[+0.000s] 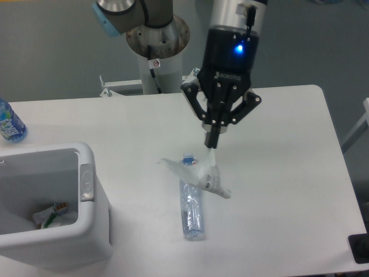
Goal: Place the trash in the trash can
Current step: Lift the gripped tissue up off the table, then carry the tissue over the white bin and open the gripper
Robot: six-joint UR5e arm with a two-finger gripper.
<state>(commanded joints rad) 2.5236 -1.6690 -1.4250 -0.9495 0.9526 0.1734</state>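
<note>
Tool [211, 142] pinches crumpled white wrapper [209, 176], dangling over long clear bottle [191, 206].

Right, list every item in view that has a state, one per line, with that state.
End effector: shut on the wrapper, raised above the table.
Wrapper: pinched at its top, hanging stretched out, partly over the bottle.
Clear bottle: lying flat on the table, blue cap on.
Trash can: upright, open, some litter already inside.
Blue-label bottle: at the table's left edge, partly out of view.
</note>
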